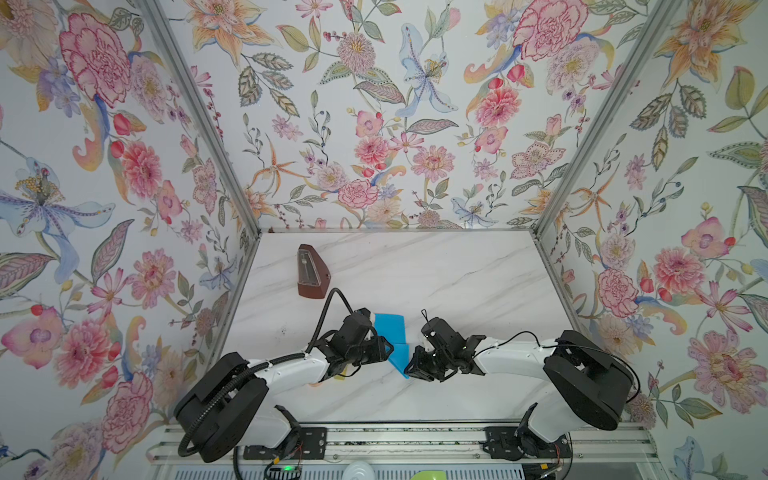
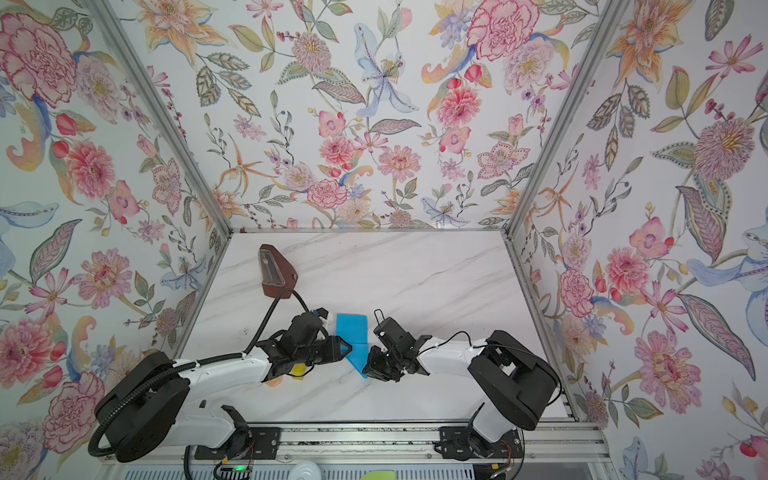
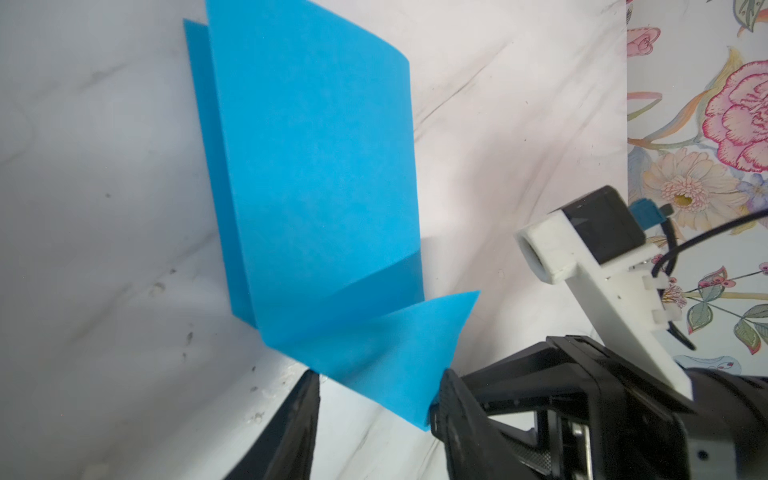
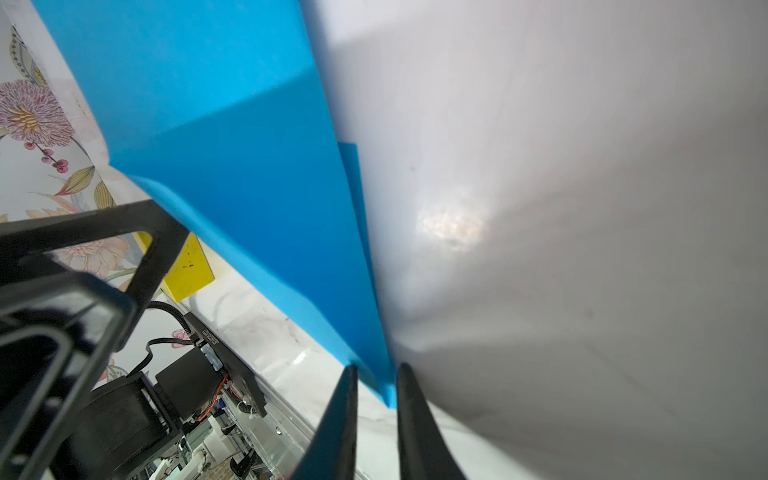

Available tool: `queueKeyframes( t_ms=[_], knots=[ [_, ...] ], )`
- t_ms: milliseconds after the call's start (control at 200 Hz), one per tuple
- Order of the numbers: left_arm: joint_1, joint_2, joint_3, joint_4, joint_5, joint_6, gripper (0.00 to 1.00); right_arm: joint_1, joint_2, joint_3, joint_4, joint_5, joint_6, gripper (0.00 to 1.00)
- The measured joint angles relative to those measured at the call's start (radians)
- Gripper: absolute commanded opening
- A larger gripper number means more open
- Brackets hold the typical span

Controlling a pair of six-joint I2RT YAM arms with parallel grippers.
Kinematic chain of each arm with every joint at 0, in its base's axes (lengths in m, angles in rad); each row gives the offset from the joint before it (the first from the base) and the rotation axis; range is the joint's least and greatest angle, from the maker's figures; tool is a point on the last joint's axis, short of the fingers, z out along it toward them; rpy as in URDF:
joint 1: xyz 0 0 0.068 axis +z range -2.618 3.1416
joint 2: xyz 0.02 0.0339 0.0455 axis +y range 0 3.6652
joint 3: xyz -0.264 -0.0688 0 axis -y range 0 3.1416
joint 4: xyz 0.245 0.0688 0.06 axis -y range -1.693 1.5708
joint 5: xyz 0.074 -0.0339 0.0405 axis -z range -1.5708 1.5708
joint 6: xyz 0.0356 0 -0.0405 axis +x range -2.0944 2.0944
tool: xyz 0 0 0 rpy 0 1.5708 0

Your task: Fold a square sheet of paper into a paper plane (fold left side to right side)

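Found left gripper (image 3: 379,374) at 9 o'clock of folded blue sheet of paper (image 1: 390,328), centre of table (image 1: 457,270); jaws wide, straddling raised corner flap. Found right gripper (image 4: 376,370) at 3 o'clock; jaws narrow, gap around sheet's near tip. Noted brown case (image 1: 311,272) far, 11 o'clock.

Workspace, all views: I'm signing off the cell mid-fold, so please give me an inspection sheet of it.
Surface: white marbled table, a few dark specks.
Job's things: blue paper sheet folded to a narrow strip, its near corner flap lifted.
Clutter: brown metronome at back left; yellow block under the left arm's wrist.
End effectors: left end effector open, the flap between its jaws; right end effector jaws narrow around the paper's tip, grip uncertain.
Cables: black corrugated hose arches off the left arm; thin black cable on the right arm.
Surroundings: floral walls on three sides; metal rail in front.
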Motion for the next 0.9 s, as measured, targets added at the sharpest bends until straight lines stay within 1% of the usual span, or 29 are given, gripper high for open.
queueKeyframes(
  t_ms=[105,165,425,691,831,901],
  knots=[
    [0.001,0.028,-0.003,0.041,0.000,-0.005,0.49,0.000,0.000,0.000,0.000,0.000,0.003,0.20],
    [0.004,0.041,-0.010,0.063,0.001,-0.008,0.47,0.000,0.000,0.000,0.000,0.000,0.003,0.19],
    [0.017,0.056,-0.040,0.119,0.001,-0.027,0.31,0.000,0.000,-0.006,0.014,-0.001,0.003,0.19],
    [0.035,0.068,-0.040,0.151,0.004,-0.017,0.15,0.000,0.000,-0.006,0.014,0.000,0.003,0.18],
    [0.040,0.081,-0.040,0.157,0.005,-0.002,0.10,0.000,-0.001,-0.006,0.014,0.001,0.003,0.18],
    [0.041,0.093,-0.040,0.158,0.005,0.005,0.08,-0.002,-0.004,-0.007,0.013,0.002,0.003,0.18]
  ],
)
